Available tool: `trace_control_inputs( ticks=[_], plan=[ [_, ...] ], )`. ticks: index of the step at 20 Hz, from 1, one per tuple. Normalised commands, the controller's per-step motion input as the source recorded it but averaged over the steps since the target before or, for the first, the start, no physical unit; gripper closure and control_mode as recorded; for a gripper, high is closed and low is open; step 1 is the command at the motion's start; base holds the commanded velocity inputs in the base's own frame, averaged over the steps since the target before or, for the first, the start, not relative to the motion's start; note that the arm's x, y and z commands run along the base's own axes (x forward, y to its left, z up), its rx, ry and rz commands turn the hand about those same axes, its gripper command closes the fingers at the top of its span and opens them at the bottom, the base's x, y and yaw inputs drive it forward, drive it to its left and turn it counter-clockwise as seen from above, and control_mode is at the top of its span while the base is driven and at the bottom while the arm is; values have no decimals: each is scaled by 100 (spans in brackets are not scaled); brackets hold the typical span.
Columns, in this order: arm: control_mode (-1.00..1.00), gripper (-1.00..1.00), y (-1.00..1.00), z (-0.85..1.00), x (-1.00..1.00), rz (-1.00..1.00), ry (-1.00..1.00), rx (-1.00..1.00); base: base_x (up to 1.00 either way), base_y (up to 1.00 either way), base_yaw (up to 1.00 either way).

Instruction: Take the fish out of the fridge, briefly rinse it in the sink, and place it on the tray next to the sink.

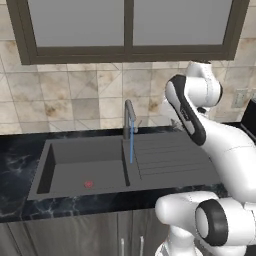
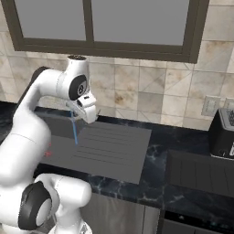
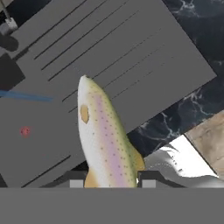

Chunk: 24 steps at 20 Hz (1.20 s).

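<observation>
In the hand view my gripper (image 3: 112, 181) is shut on the fish (image 3: 105, 140), a pale speckled body with a pink stripe that points away from the hand. The fish hangs above the sink (image 1: 85, 165), over the line between the basin floor with its red mark (image 3: 25, 131) and the ribbed drainboard (image 3: 109, 52). A thin blue stream of water (image 1: 131, 142) runs from the faucet (image 1: 129, 117). A flat dark tray (image 2: 201, 171) lies on the counter right of the drainboard. The fridge is out of view.
A black toaster (image 2: 224, 132) stands at the back right by a wall socket (image 2: 211, 106). Dark marble counter (image 1: 20, 155) surrounds the sink, a tiled wall and a window rise behind it, and cabinet doors (image 1: 130, 235) sit below the front edge.
</observation>
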Motion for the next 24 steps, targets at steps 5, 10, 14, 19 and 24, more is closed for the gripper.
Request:
trace_control_inputs(
  ticks=[5,10,14,19,24],
  plan=[
    [-100,100,0,-71,0,51,7,-2,0,0,0],
    [-100,100,-15,-57,0,50,-11,-1,0,0,0],
    [-100,100,-42,-29,0,48,-21,8,0,0,0],
    [-100,100,-38,-13,9,56,-6,17,0,0,0],
    [-100,100,-10,0,63,57,3,28,0,0,0]
  ],
)
